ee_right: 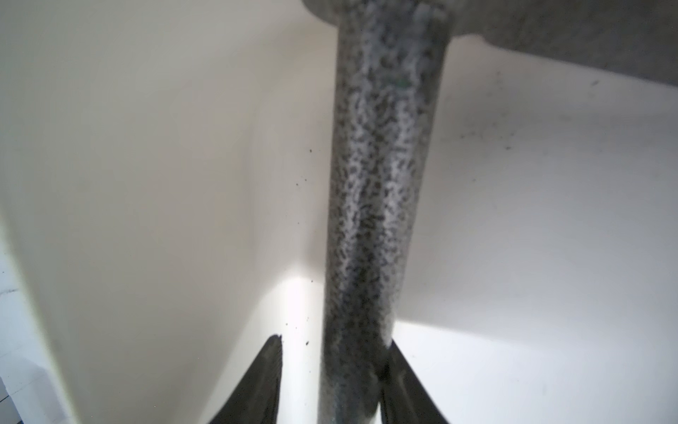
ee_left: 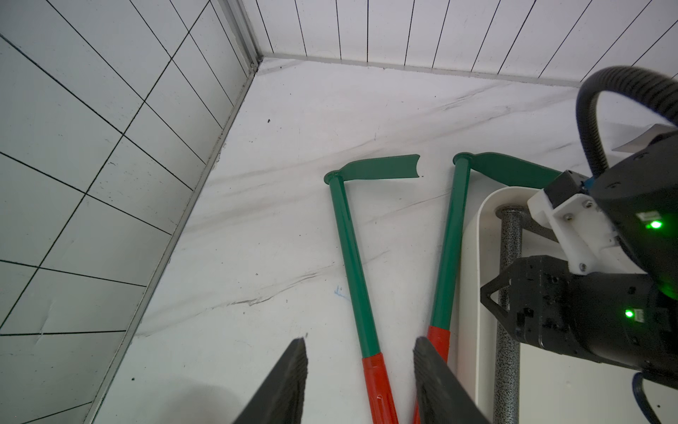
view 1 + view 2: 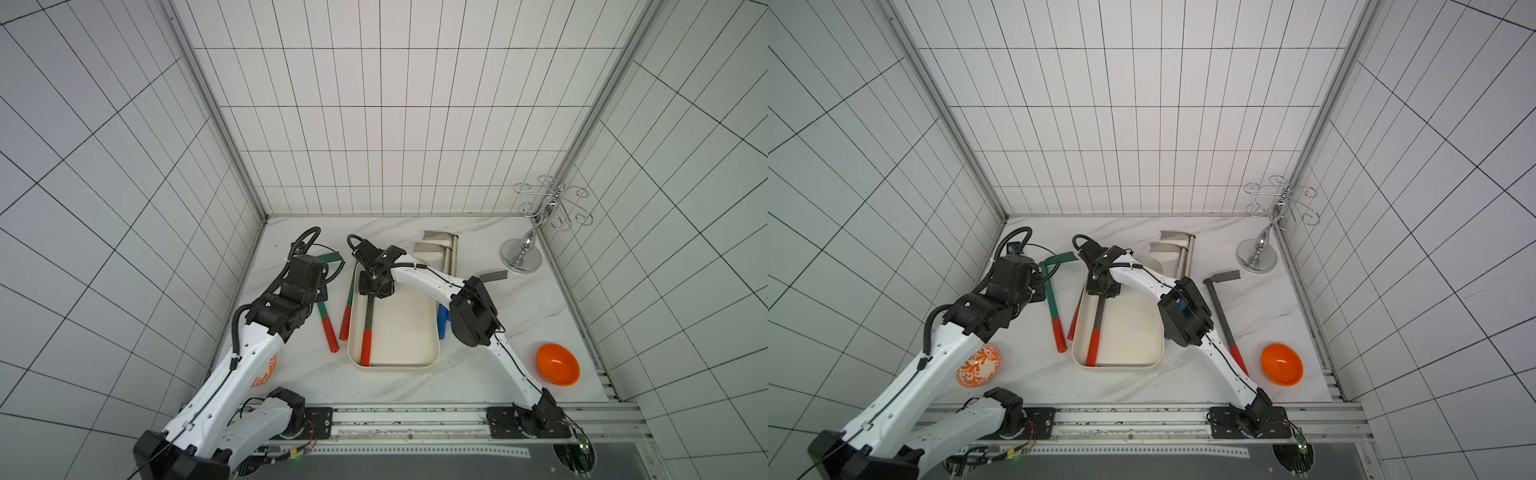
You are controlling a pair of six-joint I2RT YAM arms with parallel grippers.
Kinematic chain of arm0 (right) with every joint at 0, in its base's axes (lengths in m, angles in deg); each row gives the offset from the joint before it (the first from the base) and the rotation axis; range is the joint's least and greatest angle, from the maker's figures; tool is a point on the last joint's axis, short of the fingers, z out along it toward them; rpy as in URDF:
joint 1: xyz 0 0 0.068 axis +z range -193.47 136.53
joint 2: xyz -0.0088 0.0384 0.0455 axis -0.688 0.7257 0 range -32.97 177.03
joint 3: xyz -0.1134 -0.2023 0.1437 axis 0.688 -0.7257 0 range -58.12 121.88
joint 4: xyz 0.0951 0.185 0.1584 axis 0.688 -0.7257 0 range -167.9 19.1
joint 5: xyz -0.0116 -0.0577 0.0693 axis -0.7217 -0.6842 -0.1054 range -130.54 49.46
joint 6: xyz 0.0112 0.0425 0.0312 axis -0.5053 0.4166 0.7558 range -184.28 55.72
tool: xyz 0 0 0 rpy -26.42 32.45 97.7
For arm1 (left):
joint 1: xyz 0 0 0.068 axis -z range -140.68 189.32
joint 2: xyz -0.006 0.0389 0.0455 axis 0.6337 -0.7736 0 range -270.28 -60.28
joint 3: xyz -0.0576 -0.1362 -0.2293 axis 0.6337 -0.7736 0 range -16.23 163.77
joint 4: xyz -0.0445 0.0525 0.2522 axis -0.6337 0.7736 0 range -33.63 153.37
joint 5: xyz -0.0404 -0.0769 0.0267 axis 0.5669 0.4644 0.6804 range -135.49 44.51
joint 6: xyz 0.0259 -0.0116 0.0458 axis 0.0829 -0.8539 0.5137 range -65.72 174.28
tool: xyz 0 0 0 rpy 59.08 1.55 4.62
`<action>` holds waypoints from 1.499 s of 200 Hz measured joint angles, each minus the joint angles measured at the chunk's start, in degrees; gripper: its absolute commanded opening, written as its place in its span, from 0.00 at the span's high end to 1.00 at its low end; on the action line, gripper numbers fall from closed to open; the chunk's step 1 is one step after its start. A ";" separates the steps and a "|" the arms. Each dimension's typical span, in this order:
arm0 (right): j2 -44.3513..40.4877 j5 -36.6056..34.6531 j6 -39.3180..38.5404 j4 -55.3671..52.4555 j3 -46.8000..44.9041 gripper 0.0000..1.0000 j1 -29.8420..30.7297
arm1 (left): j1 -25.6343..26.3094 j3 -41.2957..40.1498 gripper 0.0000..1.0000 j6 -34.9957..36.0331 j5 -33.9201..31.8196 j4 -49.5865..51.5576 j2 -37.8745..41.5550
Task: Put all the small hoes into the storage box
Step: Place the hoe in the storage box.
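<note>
1. At the lower middle of the left wrist view, the left gripper (image 2: 359,341) hangs open over the red grip of a green hoe (image 2: 352,257), holding nothing.
2. A second green hoe (image 2: 449,238) lies on the tabletop (image 3: 415,386) just beside the storage box (image 3: 407,332).
3. At the centre of a top view, the small hoe (image 3: 368,318) lies inside that box, along its left wall.
4. The right gripper (image 1: 334,341) straddles the hoe's speckled shaft with its jaws parted, one finger touching and one clear.
</note>
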 measured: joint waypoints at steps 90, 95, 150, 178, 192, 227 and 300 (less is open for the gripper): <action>0.00 -0.92 -0.46 -0.39 0.61 0.47 0.00 | 0.00 0.00 0.51 -0.39 0.11 0.00 0.00; 0.00 -1.03 -0.57 -0.42 0.63 0.46 0.00 | 0.00 0.00 0.51 -0.39 0.11 0.00 0.00; -0.22 -3.02 -1.38 -1.46 0.63 0.41 -0.07 | 0.00 0.00 0.51 -0.42 0.20 0.02 0.02; -1.92 -4.26 -1.64 -2.80 0.63 0.40 -0.50 | 0.00 0.00 0.51 -0.46 0.20 0.04 0.20; -3.72 -4.81 -1.97 -3.26 0.63 0.40 -0.70 | 0.00 0.00 0.51 -0.57 0.22 0.09 0.33; -9.79 -6.51 -3.65 -4.94 0.68 0.41 -2.14 | 0.00 0.00 0.51 -0.81 0.39 0.35 0.55; -34.80 -9.05 -17.88 -3.48 -12.98 0.42 -8.07 | -0.04 -1.70 0.52 -0.83 4.63 0.70 3.43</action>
